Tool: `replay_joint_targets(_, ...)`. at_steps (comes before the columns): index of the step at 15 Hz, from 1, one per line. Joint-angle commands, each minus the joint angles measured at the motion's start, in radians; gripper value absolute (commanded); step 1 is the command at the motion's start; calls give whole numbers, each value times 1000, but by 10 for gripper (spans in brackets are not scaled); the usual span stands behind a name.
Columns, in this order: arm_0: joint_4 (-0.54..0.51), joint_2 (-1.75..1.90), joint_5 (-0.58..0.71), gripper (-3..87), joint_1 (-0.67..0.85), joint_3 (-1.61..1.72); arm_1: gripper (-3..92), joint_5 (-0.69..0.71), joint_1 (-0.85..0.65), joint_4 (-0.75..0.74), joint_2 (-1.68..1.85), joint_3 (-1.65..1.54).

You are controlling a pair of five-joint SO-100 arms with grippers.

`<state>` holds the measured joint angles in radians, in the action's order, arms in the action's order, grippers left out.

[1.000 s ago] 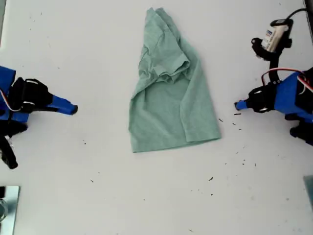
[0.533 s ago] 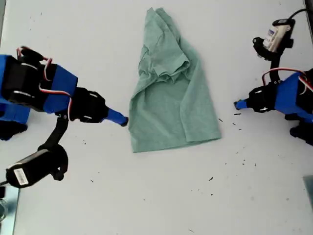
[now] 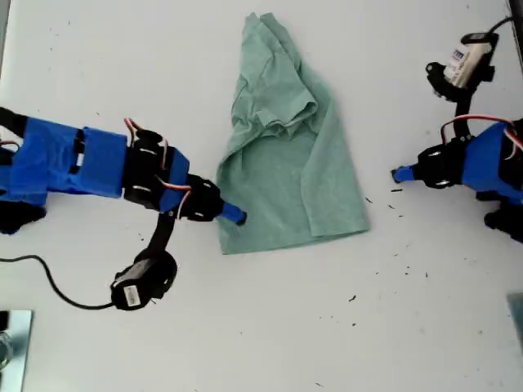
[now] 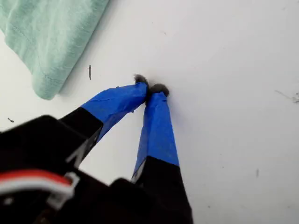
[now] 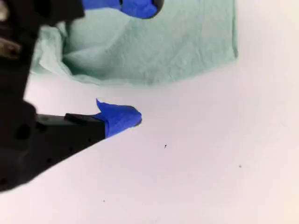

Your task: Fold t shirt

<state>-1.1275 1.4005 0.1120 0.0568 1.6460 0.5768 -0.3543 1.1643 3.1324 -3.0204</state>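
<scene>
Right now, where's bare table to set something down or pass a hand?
Free: the wide strip of table below the t shirt hem in the exterior view, and that view's top-left corner. Crowded: my second gripper at the hem's left corner, and my first gripper to the shirt's right.

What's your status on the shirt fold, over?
My first gripper shut, empty, parked clear of cloth. My second gripper open, straddling the edge of the pale sage-green cloth t-shirt, which lies partly folded. Nothing in the way.
</scene>
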Motion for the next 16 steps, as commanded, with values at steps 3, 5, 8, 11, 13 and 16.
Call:
replay_joint_targets(3, 69, -224, 6, 99, 64, -75, 23, -6, 18, 6, 26, -5)
replay_joint_targets(5, 123, -233, 15, -2, 46, -94, 23, -5, 20, 14, 46, -9)
replay_joint_targets(8, 146, -288, -5, -2, 20, -124, 23, 2, 21, 15, 57, -12)
replay_joint_targets(11, -37, -110, -38, -2, 3, -158, 23, 5, 29, 17, 64, -14)
replay_joint_targets(13, -264, 140, -46, -2, 28, -158, 23, 5, 29, 25, 84, -18)
replay_joint_targets(16, -359, 373, -44, -2, 58, -60, 23, 6, 32, 35, 115, -25)
